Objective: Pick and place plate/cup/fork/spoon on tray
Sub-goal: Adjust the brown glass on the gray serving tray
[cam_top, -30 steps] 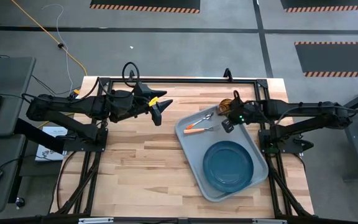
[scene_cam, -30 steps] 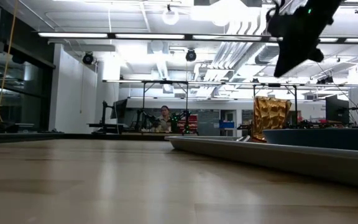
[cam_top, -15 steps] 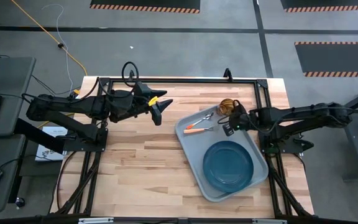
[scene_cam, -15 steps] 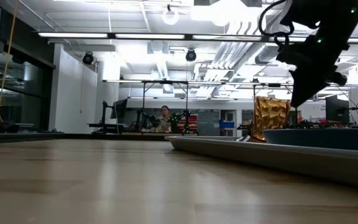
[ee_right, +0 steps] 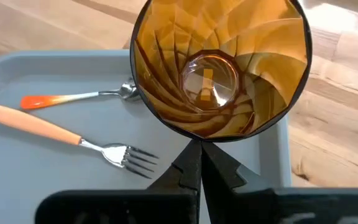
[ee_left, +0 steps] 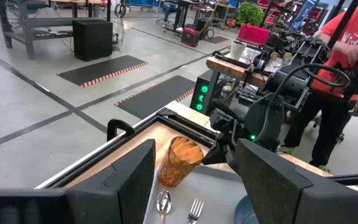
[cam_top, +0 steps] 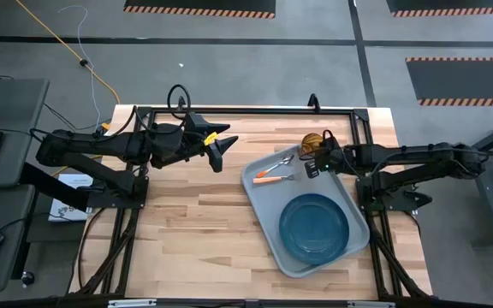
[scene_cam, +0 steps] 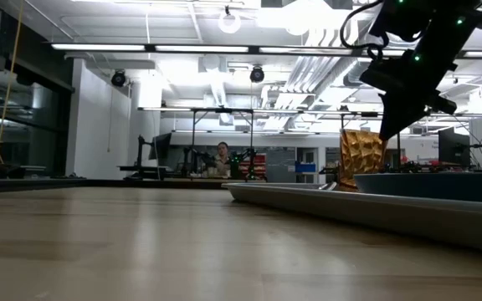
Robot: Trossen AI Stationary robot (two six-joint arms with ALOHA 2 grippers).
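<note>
The amber cup stands upright on the far corner of the grey-blue tray; the right wrist view looks down into it. The fork and spoon lie side by side on the tray, left of the cup. The dark blue plate lies on the tray's near half. My right gripper is shut, above the tray on the cup's near side, its tips close to the rim. My left gripper is open and empty, held above the table left of the tray. My right gripper's shut fingertips show right at the near side of the cup's rim, coming from above and slanting down. I cannot tell whether they touch it. The cup stands upright on the tray.
A black metal frame runs along the table's far edge and sides. Bare wood lies left of the tray. People show in the room beyond the table, one in a red shirt.
My right gripper has come down from well above the tray to about the height of the cup's rim and ends close beside the cup. The cup, fork, spoon and plate have stayed in place.
</note>
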